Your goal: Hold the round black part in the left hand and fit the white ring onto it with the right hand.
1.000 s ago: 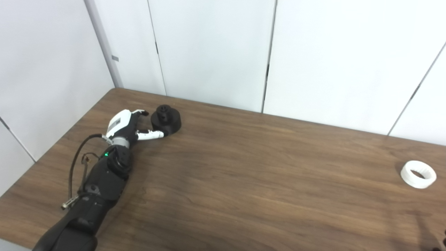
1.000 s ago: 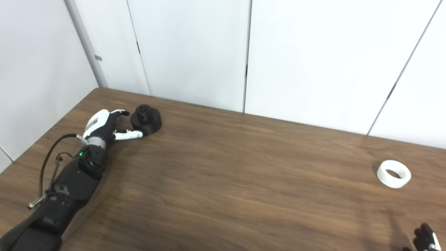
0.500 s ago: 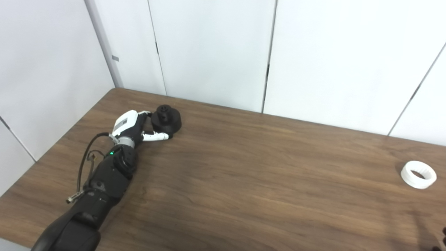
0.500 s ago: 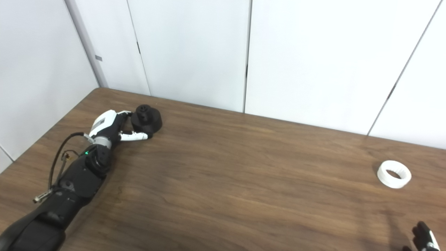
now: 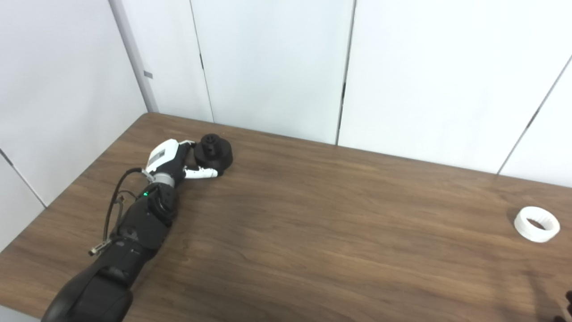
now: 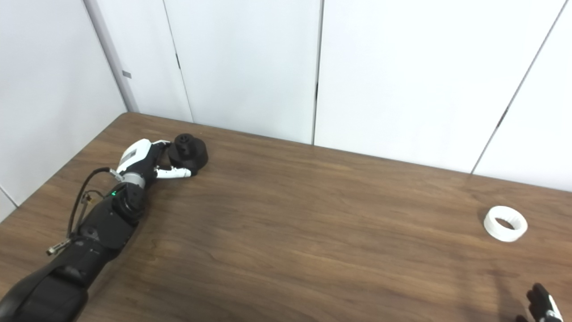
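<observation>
The round black part [image 5: 214, 151] sits on the wooden table [image 5: 313, 232] near the far left corner, with a knob on top. My left hand [image 5: 173, 160] lies right beside its left side. The fingers reach against the part's left flank and the white thumb stretches along its front, so the part stands between them without being lifted. The white ring [image 5: 536, 223] lies flat at the table's right side, alone. Only dark fingertips of my right hand [image 6: 541, 306] show at the bottom right corner, well short of the ring; its pose is hidden.
White wall panels [image 5: 277, 67] stand close behind the table's far edge and along its left side. A black cable [image 5: 114, 205] loops off my left forearm. Bare wood spans the stretch between the black part and the ring.
My left hand has slid forward and right until its fingers and thumb flank the black part. The part and the ring have stayed put. The right fingertips barely shifted.
</observation>
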